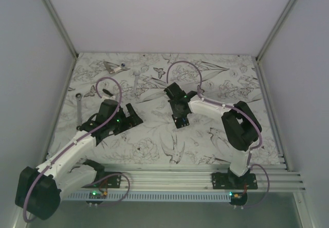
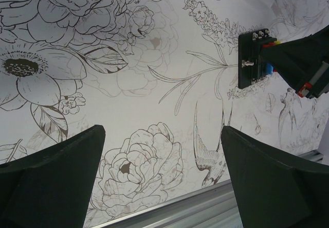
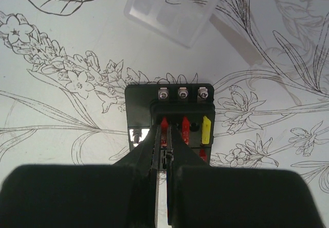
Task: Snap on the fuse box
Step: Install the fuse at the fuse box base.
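Observation:
The fuse box (image 3: 138,104) is a flat black block with three screws along its far edge and red fuses and a yellow fuse (image 3: 206,129) in its slots. It lies on the flower-printed table near the middle (image 1: 181,122). My right gripper (image 3: 165,131) hangs right over it, shut, its tips down at the left red fuse; whether they pinch that fuse I cannot tell. A clear plastic cover (image 3: 175,9) lies just beyond the box. My left gripper (image 2: 162,133) stands wide open with nothing between its fingers, left of the fuse box (image 2: 249,63) and apart from it.
Metal wrenches lie at the far left (image 1: 78,109) and at the back (image 1: 137,81), and a small tool (image 1: 114,67) sits at the back left. An aluminium rail (image 1: 180,179) runs along the near edge. Grey walls close in the table on both sides.

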You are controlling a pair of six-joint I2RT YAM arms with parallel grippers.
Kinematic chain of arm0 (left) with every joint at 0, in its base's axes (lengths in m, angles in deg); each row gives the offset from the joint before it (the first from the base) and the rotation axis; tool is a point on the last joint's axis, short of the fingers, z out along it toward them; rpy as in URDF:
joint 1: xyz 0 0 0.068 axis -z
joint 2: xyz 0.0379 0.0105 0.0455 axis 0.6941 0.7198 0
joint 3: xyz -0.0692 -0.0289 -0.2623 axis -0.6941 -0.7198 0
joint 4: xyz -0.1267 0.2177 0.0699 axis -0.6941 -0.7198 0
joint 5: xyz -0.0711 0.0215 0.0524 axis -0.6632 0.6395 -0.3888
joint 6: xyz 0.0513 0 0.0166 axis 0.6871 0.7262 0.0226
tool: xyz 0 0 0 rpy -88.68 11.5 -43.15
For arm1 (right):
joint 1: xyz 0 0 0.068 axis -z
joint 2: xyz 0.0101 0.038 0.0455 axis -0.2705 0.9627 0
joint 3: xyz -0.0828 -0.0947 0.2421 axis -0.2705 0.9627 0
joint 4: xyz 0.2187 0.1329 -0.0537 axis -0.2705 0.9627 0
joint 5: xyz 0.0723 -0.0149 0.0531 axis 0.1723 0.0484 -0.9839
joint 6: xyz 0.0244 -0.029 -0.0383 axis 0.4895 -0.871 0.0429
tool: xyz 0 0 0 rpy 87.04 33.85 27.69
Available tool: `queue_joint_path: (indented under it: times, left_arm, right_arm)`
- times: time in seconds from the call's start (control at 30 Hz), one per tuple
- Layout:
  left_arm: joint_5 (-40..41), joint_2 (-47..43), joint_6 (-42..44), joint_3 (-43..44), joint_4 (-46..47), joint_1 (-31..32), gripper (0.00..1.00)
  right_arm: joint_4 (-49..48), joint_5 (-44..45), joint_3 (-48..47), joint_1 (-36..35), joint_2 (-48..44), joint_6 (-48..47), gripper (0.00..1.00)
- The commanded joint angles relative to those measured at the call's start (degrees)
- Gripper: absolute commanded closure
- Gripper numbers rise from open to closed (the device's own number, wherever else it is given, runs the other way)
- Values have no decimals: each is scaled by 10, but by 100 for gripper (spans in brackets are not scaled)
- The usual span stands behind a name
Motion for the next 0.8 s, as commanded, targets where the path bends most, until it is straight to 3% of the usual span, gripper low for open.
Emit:
queue_joint_path:
  times: [0.0, 0.27, 0.4, 0.77]
  left_arm:
    - [-6, 2, -2, 2, -15, -3, 0]
    - [-8, 1, -4, 4, -16, -2, 0]
    - [-7, 0, -4, 6, -17, -2, 0]
    - [50, 44, 26, 60, -66, -3, 2]
  right_arm:
    - [80, 29, 50, 3, 76, 13, 100]
    - [98, -7, 19, -23, -18, 8, 99]
    - [93, -5, 9, -34, -44, 9, 84]
    - [18, -10, 26, -39, -144, -23, 54]
